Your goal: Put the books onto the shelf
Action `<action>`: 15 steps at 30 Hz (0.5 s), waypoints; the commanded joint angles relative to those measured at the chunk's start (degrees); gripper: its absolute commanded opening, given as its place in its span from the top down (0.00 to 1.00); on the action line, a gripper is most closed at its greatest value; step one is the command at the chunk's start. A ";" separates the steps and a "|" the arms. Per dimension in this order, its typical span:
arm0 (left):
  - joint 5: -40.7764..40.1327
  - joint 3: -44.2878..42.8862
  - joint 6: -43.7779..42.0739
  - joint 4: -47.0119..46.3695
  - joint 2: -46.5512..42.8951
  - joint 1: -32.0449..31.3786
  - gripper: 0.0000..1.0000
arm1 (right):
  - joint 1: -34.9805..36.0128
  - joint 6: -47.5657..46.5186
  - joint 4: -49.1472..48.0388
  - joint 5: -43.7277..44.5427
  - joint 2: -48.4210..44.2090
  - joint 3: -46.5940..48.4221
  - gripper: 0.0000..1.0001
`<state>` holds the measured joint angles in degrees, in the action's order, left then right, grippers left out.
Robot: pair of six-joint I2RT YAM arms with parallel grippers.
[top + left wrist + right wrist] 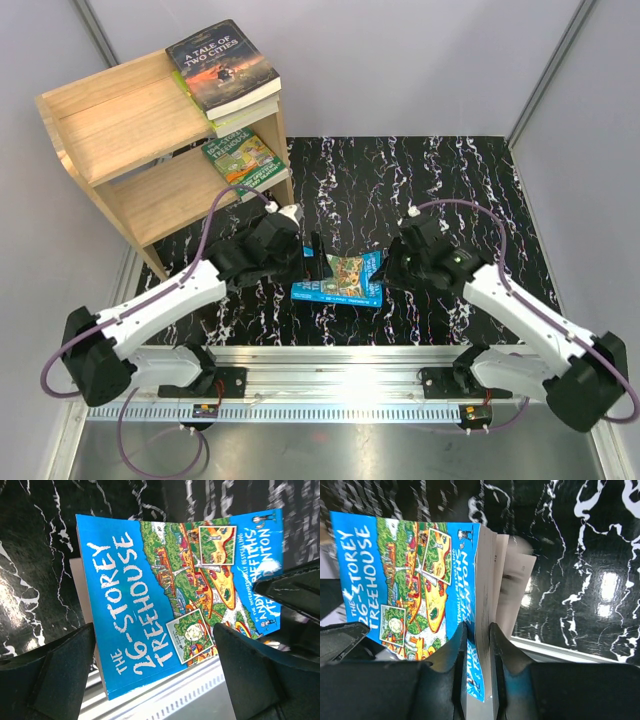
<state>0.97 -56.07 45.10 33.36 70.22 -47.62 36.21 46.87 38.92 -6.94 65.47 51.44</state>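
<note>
Book 26-Storey Treehouse (338, 280), lower centre of top view | right hand (476, 630) clamping its page edge | left hand (154, 630) hanging wide apart

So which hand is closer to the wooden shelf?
Left. The left hand sits open at the blue book's end that faces the shelf; the right hand grips the book's other end, farther from it.

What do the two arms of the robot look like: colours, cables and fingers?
Both the left arm and the right arm have white tube-like links between chunky black joints. A thin purple cable loops along each one. The fingers are matte black, broad and wedge-shaped.
</note>
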 commanded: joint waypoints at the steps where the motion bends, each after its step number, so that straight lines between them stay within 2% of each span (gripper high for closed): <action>1: 2.11 -5.27 4.91 1.17 -2.01 -1.60 0.01 | 0.53 6.03 -3.94 2.63 -4.56 2.35 1.00; 5: -0.44 -4.40 4.82 5.30 -3.50 -1.60 0.01 | 0.62 9.02 -2.62 3.34 -9.30 1.30 1.00; 11: 0.17 0.78 5.79 4.60 -8.60 -1.60 0.01 | 0.62 12.98 1.16 5.53 -16.42 2.43 1.00; 15: -0.80 2.81 6.49 7.32 -12.20 -1.60 0.01 | 0.62 15.35 3.88 6.59 -19.85 2.79 1.00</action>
<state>0.25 -54.04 50.22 39.81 61.04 -49.06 36.42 57.56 43.90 -1.78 48.42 51.42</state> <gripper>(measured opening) 0.987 0.231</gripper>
